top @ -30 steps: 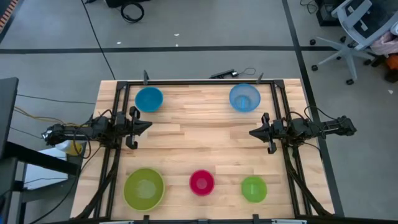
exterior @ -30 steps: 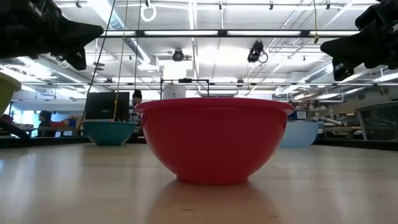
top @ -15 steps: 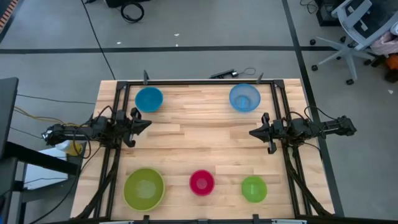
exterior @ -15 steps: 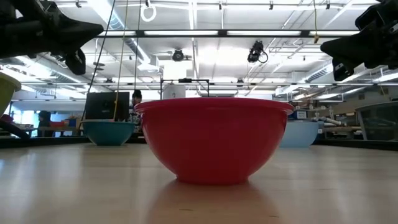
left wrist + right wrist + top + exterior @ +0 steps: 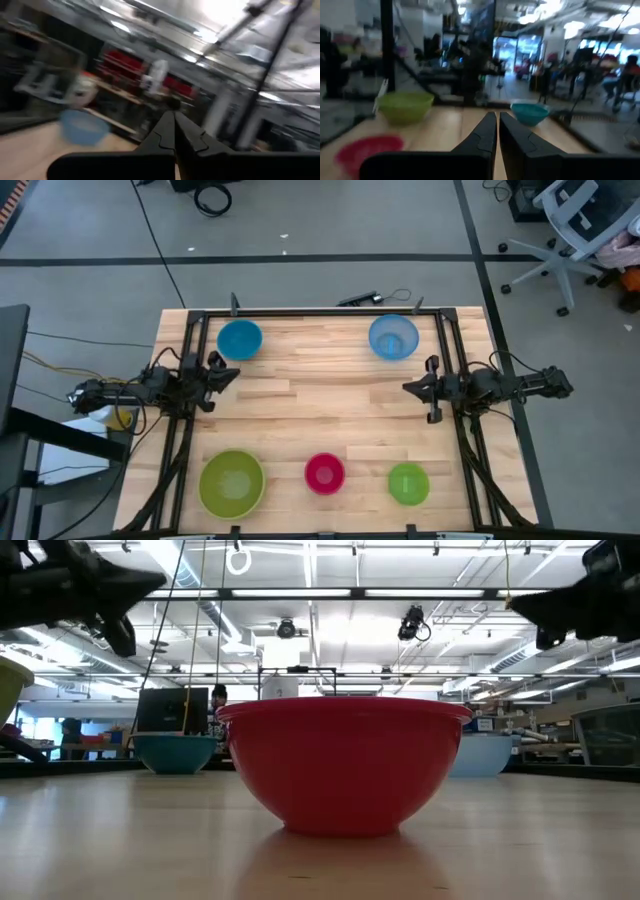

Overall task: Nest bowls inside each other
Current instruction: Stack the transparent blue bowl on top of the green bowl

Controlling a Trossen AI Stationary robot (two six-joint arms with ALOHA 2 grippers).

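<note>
Five bowls rest on their bases on the wooden table, none touched. The bright blue bowl (image 5: 239, 339) is far left and the pale translucent blue bowl (image 5: 393, 337) far right. Along the near edge stand the large yellow-green bowl (image 5: 232, 483), the small magenta-red bowl (image 5: 324, 473) and the small green bowl (image 5: 408, 484). My left gripper (image 5: 238, 373) hovers shut at the left side, pointing toward the table's middle. My right gripper (image 5: 405, 388) hovers shut at the right side, facing it. Both are high above the table in the low view.
A black frame (image 5: 320, 312) runs along the table's far edge and down both sides behind the arms. The table's middle between the two grippers is bare wood (image 5: 320, 395). An office chair (image 5: 570, 230) stands on the floor beyond the far right corner.
Both grippers have stayed in place but have rolled about their own pointing lines and tipped their tips slightly upward. Their fingers stay as they were. The bowls have not moved.
</note>
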